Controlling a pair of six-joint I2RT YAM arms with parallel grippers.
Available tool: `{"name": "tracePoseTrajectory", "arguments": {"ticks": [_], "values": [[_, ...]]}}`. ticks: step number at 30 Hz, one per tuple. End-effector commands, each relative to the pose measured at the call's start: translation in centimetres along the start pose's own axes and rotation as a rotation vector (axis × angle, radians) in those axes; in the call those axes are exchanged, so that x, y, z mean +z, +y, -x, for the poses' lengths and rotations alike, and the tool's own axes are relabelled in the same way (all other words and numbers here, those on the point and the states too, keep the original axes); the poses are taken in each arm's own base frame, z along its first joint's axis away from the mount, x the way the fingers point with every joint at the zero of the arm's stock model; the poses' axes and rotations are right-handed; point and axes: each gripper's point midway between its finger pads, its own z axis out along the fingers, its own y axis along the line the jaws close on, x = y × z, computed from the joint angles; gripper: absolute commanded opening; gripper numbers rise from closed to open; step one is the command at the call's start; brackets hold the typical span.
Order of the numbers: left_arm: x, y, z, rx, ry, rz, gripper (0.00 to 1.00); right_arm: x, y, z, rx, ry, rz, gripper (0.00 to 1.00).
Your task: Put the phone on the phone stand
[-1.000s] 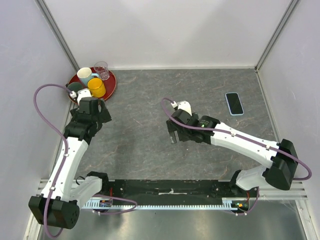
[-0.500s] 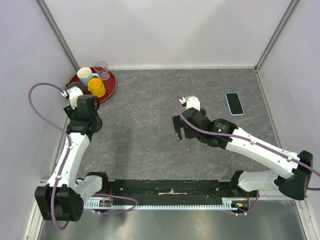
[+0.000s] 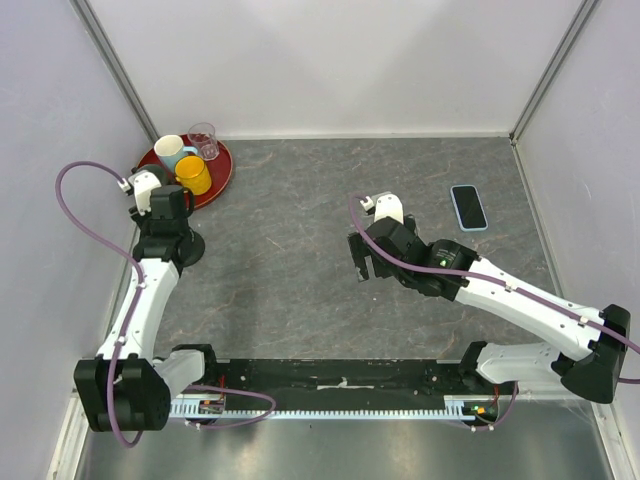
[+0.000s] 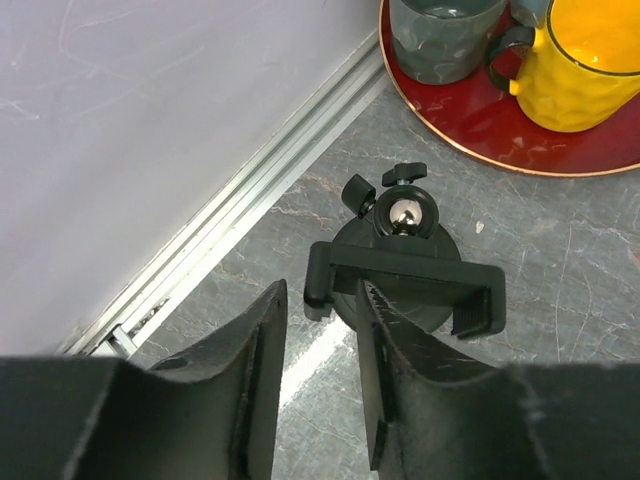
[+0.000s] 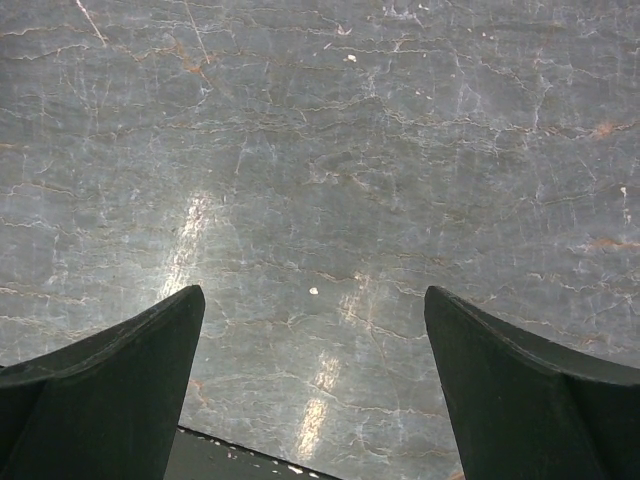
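Left jaws, narrowly parted, line up on stand (image 4: 405,280), likely to grab it; right jaws spread wide, phone (image 3: 468,207) untouched.

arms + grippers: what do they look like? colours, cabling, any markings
Both arms have white link shells with black joint housings: left arm, right arm. A thin purple cable loops off each one and ends at a white block near the wrist. The left gripper and the right gripper have plain matte black fingers that taper to the tips. No markings are legible.
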Motion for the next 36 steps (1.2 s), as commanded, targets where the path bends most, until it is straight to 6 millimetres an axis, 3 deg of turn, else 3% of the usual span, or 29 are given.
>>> {"name": "tracePoseTrajectory", "arguments": {"ticks": [1, 8, 14, 18, 25, 30, 36], "values": [[0.6, -0.1, 1.0, -0.022, -0.048, 0.009, 0.38, -0.2, -0.3, 0.8, 0.005, -0.041, -0.009, 0.98], [1.8, -0.4, 0.8, -0.059, 0.006, -0.001, 0.29, -0.1, 0.2, 0.8, 0.013, -0.032, 0.005, 0.98], [1.8, -1.1, 1.1, -0.082, 0.021, -0.049, 0.02, 0.1, 0.3, 0.6, 0.018, -0.026, 0.001, 0.98], [1.2, -2.3, 0.8, -0.082, 0.043, -0.129, 0.02, 0.1, 0.3, 0.8, 0.02, -0.025, -0.003, 0.98], [-3.0, -8.0, 1.2, -0.099, 0.035, -0.553, 0.02, -0.2, 0.4, 1.2, 0.033, -0.029, 0.004, 0.98], [-5.6, -10.8, 0.8, -0.078, 0.051, -0.755, 0.02, 0.0, 0.9, 1.2, 0.043, -0.018, 0.012, 0.98], [-12.2, -17.0, -1.9, 0.059, 0.109, -1.093, 0.02, 0.8, 2.4, 0.8, 0.06, 0.011, 0.056, 0.98]]}}
